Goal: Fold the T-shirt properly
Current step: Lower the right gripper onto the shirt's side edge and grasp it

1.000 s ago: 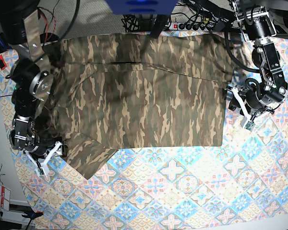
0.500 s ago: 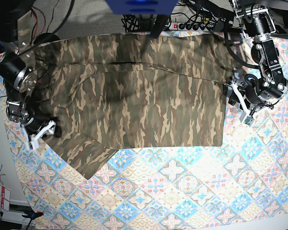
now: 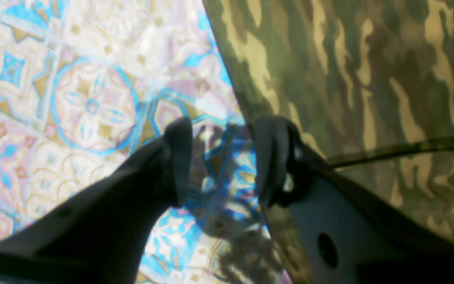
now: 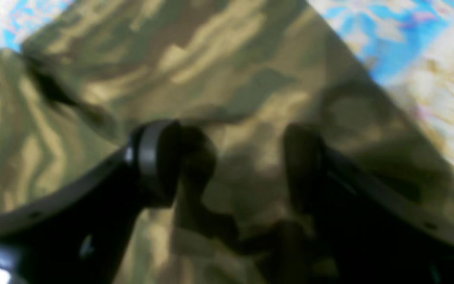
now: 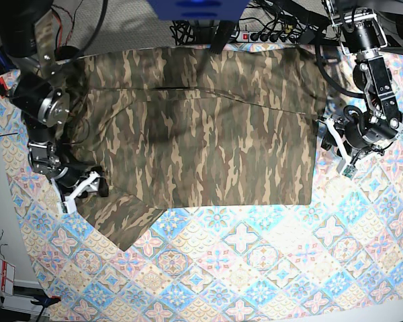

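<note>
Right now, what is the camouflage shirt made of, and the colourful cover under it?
The olive, brown and tan camouflage T-shirt looks like soft matte woven or knit fabric: it creases and folds. The blue, pink and cream patterned tablecloth looks like printed cloth, though possibly coated.

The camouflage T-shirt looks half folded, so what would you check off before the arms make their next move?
1. T-shirt lying flat on the tablecloth: ok.
2. Sleeve folded in: not ok, it sticks out.
3. Right gripper open above the sleeve fabric: ok.
4. Left gripper over the shirt's side edge: not ok, mostly tablecloth between its fingers.
5. Either gripper holding cloth: not ok, nothing pinched.
6. Neck end flat: cannot tell, shadowed.
</note>
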### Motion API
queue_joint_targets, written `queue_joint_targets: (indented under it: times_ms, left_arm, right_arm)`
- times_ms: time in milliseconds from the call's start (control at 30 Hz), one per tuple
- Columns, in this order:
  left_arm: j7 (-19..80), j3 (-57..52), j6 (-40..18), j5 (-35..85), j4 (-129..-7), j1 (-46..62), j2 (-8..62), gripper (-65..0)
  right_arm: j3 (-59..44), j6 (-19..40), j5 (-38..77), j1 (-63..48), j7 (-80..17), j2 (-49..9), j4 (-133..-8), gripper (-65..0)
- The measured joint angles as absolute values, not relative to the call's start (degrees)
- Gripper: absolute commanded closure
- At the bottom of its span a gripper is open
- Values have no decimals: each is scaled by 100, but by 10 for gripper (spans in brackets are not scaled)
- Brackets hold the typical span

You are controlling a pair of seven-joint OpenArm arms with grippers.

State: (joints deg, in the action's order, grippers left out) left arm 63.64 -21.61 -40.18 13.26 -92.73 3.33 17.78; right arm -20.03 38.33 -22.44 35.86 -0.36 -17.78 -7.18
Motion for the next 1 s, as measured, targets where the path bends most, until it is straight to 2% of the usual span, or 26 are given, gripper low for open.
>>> queue_joint_targets:
  times_ms: [200,267,467,533,733,867,1000]
  left_arm:
    - [6370,-2158,-4012,1306,-9271,123,1778,-262]
    - [6366,-2152,-4012,1321,-9271,134,1778,-262]
    - [6403,-2143,-4010,1288,-9268,180,1778,-262]
    - [6405,-2143,-4010,1286,-9268,176,1778,-262]
    - [6405,-2145,-4010,1282,-9266,187,1778,-262]
    - [6407,-2152,-4012,1282,-9266,189,1778,-262]
    - [6407,-2152,-4012,1280,-9266,193,1778,-262]
  right_arm:
    - [-2051,3938,-2233,3599,-148,-1787,-740,-402]
    - [-2095,4112,-2294,3566,-414,-1938,-976,-404]
    - [-2864,3771,-2554,3398,-716,-2729,-1245,-405]
    - [-2867,3859,-2534,3398,-690,-2858,-1249,-405]
    - [-2864,3938,-2471,3199,-486,-2652,-1238,-405]
    - [-2864,3916,-2521,3223,-644,-2729,-1240,-405]
    - [-2856,3841,-2440,3205,-499,-2408,-1273,-405]
